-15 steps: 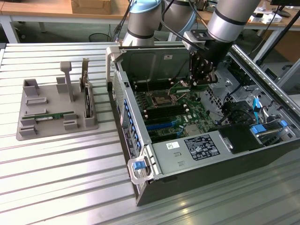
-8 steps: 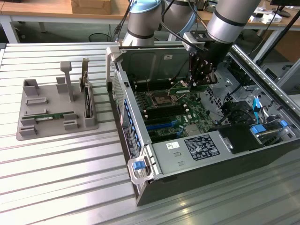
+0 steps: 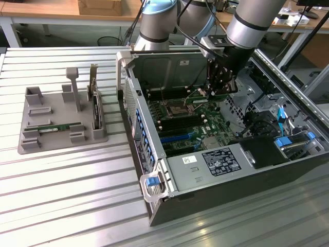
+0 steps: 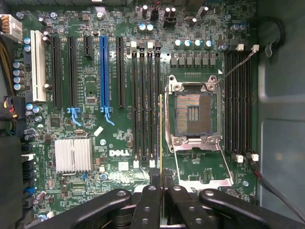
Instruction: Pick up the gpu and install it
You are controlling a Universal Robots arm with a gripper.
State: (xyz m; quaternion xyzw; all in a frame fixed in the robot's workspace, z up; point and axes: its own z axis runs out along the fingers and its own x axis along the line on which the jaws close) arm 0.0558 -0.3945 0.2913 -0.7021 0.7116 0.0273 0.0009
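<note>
My gripper (image 3: 218, 87) hangs inside the open computer case (image 3: 154, 154), over the motherboard (image 3: 190, 128). It is shut on the memory module (image 3: 204, 96), a thin green stick held level above the board. In the wrist view the gripper (image 4: 161, 180) holds the memory module (image 4: 161, 138) edge-on, so it shows as a thin line. It runs along the row of black memory slots (image 4: 145, 105), above the one nearest the CPU socket (image 4: 193, 112). Whether it touches the slot cannot be told.
A grey fixture (image 3: 31, 141) stands at the exterior view's left. It carries another green stick (image 3: 54, 127) and an upright dark card (image 3: 94, 105). A second bank of slots (image 4: 238, 105), a heatsink (image 4: 73, 155), a blue slot (image 4: 103, 71) and loose cables (image 4: 271, 186) surround the spot.
</note>
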